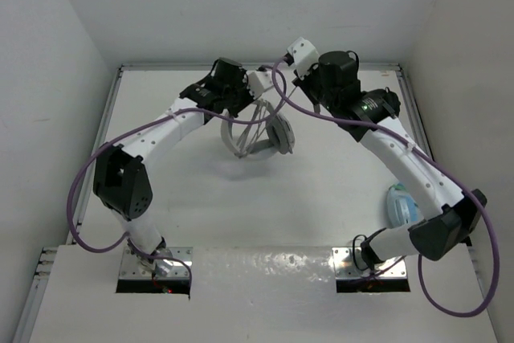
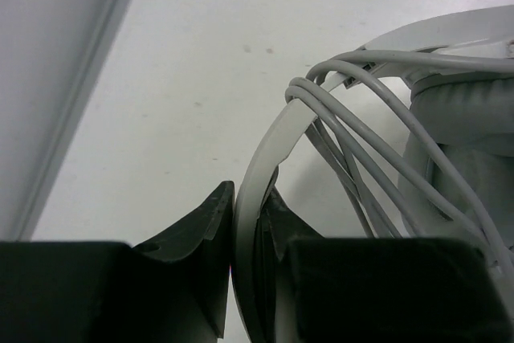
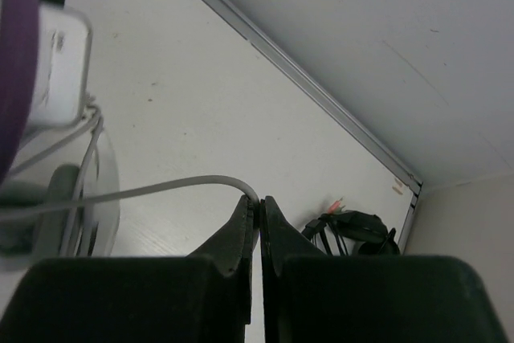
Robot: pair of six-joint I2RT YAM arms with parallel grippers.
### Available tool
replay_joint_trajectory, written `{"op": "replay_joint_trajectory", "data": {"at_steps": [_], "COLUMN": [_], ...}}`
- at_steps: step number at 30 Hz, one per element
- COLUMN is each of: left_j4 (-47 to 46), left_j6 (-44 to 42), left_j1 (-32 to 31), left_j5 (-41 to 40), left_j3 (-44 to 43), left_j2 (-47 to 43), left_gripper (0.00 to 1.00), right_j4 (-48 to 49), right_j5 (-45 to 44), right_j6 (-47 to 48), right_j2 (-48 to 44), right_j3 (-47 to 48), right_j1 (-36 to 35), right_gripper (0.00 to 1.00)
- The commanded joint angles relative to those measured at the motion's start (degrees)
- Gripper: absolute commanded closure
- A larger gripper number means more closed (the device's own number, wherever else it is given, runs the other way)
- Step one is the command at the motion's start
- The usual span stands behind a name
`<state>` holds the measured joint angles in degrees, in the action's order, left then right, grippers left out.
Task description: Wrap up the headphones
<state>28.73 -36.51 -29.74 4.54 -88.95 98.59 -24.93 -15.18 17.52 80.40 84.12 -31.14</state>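
A white table [image 1: 321, 190], walled on its left, far and right sides, carries two arms and three headsets. The white headphones [image 1: 259, 130] are held at the table's far middle, with bare tabletop open on every side. The left gripper [image 2: 249, 202] pinches their headband [image 2: 277, 138], which several cable turns cross. The right gripper [image 3: 259, 208], fingers pressed nearly together, pinches the grey cable [image 3: 161, 189]. Light blue headphones [image 1: 399, 205] lie by the right edge. Black headphones [image 3: 353, 229] sit in the far right corner.

The white table [image 1: 265, 214] is seen lightly speckled. Light blue headphones [image 1: 399, 205] are laid near its right edge, and black headphones [image 3: 353, 230] are tucked into a corner.
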Motion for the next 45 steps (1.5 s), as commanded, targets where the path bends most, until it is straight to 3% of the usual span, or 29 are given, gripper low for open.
{"op": "replay_joint_trajectory", "data": {"at_steps": [1,6,11,16,23,27,30,33,36,45], "left_j4": [3.1,6.2,9.2,11.9,13.0,13.0,12.1,10.7,11.1,10.7], "left_j6": [1.9,2.8,4.6,7.1,12.9,18.3,23.7,26.1,24.6,24.9], "left_j1": [-2.3,-3.1,-3.7,-4.0,-4.5,-2.8,-0.3,1.2,1.2,2.6], "left_j5": [5.0,7.3,11.3,15.8,17.6,21.5,24.0,23.5,21.4,13.2], "left_j3": [0.6,-0.3,-3.6,-6.9,-12.9,-17.8,-21.3,-23.6,-25.7,-24.8], "left_j2": [-4.2,-4.5,-4.8,-5.3,-4.7,-4.3,-3.8,-3.8,-3.3,-3.7], "left_gripper": [1.0,1.0,1.0,1.0,1.0,1.0,1.0,1.0,1.0,1.0], "right_j4": [5.5,6.4,10.1,15.3,21.0,22.6,23.7,27.7,30.2,26.9], "right_j5": [-1.1,1.1,5.2,14.0,19.7,27.1,42.4,46.3,47.6,45.4], "right_j6": [1.4,0.3,-3.8,-12.8,-21.5,-25.0,-25.5,-27.3,-27.2,-27.6], "right_j2": [1.3,4.5,5.7,9.2,13.1,13.5,14.0,12.9,10.8,6.9], "right_j3": [4.9,8.0,5.1,2.9,1.2,-3.1,-6.0,-12.5,-16.7,-25.6], "right_j1": [2.1,4.4,6.6,10.4,11.7,12.8,12.9,12.9,12.9,16.6], "right_gripper": [1.0,1.0,1.0,1.0,1.0,1.0,1.0,0.83,0.73,0.55]}}
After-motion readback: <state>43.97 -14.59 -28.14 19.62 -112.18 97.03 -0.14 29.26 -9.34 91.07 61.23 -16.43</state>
